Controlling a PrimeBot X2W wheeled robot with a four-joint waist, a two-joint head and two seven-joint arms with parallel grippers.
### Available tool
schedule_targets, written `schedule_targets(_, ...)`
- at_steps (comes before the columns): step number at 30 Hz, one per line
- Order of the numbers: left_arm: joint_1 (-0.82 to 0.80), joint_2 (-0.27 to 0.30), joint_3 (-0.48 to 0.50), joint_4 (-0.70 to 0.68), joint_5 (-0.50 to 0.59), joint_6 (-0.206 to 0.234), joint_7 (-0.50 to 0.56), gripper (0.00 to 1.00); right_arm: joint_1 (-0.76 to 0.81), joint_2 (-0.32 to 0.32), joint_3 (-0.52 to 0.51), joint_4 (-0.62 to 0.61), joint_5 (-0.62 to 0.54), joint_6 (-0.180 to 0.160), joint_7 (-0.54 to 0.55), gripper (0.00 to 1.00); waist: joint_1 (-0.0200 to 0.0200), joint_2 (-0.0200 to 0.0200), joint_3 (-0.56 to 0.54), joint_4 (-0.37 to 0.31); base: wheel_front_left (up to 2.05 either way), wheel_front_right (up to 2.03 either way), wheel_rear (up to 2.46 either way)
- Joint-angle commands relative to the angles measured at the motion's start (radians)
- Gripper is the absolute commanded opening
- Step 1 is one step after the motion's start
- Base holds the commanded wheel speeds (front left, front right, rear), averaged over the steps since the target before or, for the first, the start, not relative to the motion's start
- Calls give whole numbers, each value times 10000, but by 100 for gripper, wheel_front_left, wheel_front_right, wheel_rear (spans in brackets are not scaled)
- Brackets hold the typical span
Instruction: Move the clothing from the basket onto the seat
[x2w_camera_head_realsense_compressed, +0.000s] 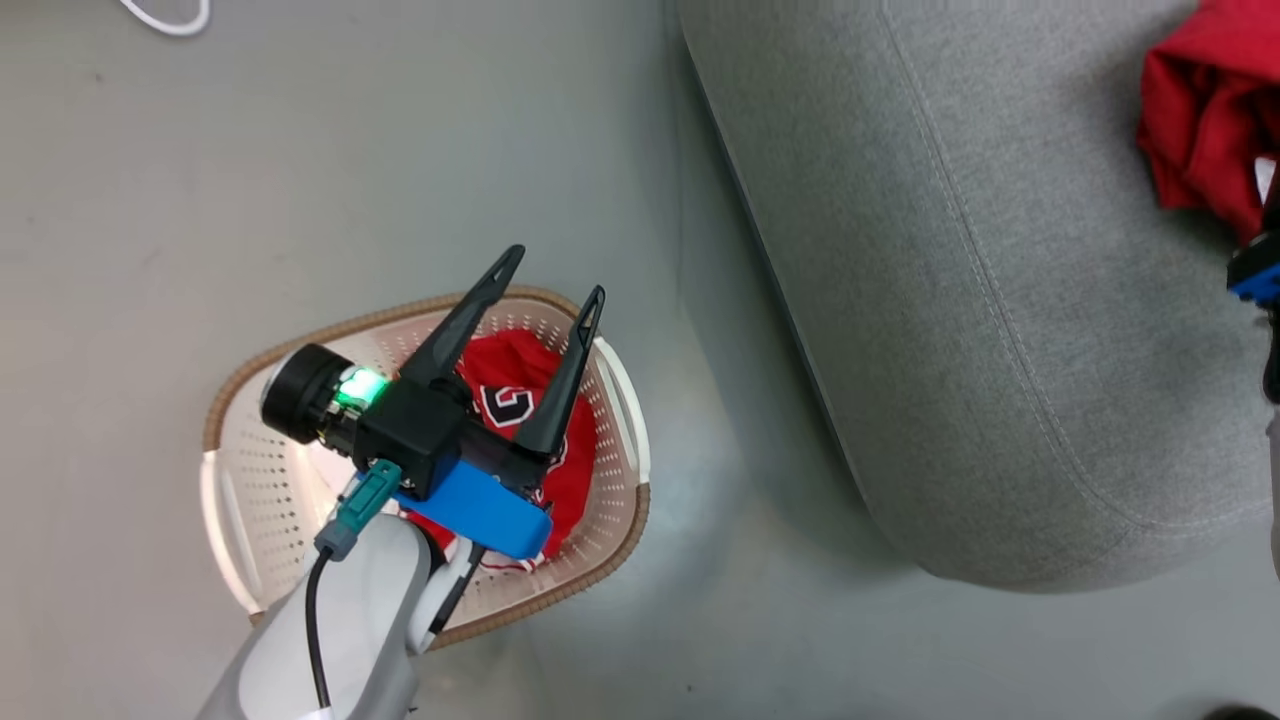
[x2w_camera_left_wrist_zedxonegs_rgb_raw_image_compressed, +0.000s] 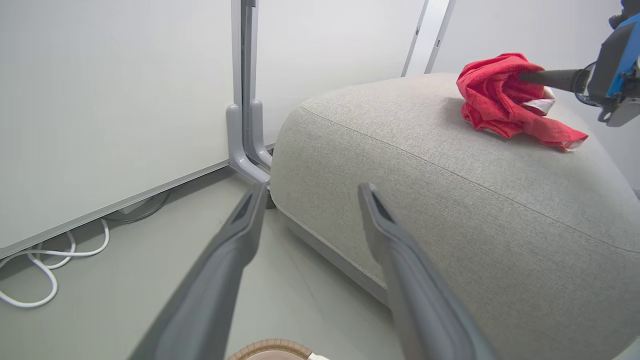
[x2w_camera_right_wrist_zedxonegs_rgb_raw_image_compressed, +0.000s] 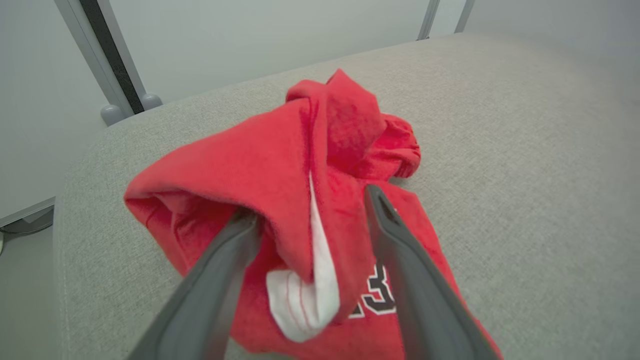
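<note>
The cream basket (x2w_camera_head_realsense_compressed: 300, 340) stands on the floor with a red garment (x2w_camera_head_realsense_compressed: 510, 365) with black-and-white lettering crumpled inside. My left gripper (x2w_camera_head_realsense_compressed: 556, 271) hovers above it, open and empty; its wrist view looks past the basket's rim (x2w_camera_left_wrist_zedxonegs_rgb_raw_image_compressed: 272, 347) at the grey seat (x2w_camera_left_wrist_zedxonegs_rgb_raw_image_compressed: 450, 200). A second red garment (x2w_camera_right_wrist_zedxonegs_rgb_raw_image_compressed: 280, 170) with white trim and a number lies bunched on the seat (x2w_camera_right_wrist_zedxonegs_rgb_raw_image_compressed: 500, 125). My right gripper (x2w_camera_right_wrist_zedxonegs_rgb_raw_image_compressed: 310, 204) is open, its fingers spread on either side of a fold of that cloth. The same garment (x2w_camera_head_realsense_compressed: 1200, 110) shows at the head view's right edge.
The seat (x2w_camera_head_realsense_compressed: 950, 300) fills the right half of the head view, with a strip of grey floor between it and the basket. A white cable (x2w_camera_left_wrist_zedxonegs_rgb_raw_image_compressed: 40, 280) lies along the wall panel, and a grey post (x2w_camera_left_wrist_zedxonegs_rgb_raw_image_compressed: 245, 100) stands at the seat's far corner.
</note>
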Motion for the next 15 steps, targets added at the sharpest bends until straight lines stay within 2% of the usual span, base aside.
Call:
schedule_targets(1,108,-59,51,63,-54,-20,-31,100,216,-69,56,-77,-77,1,-49,100,-1,0,-373,191,0,0,0)
schedule_targets(8,703,-538,317,466,-265,-20,-31,100,1168,-231,480,-284,-13,1,-46,100,-1,0,-1594,661,0,0,0)
schedule_targets(15,1535,-905,766,909,-364,-20,-31,100,2304,-79,1197,-985,182,1,-44,100,-1,0,-2879,1009,0,0,0)
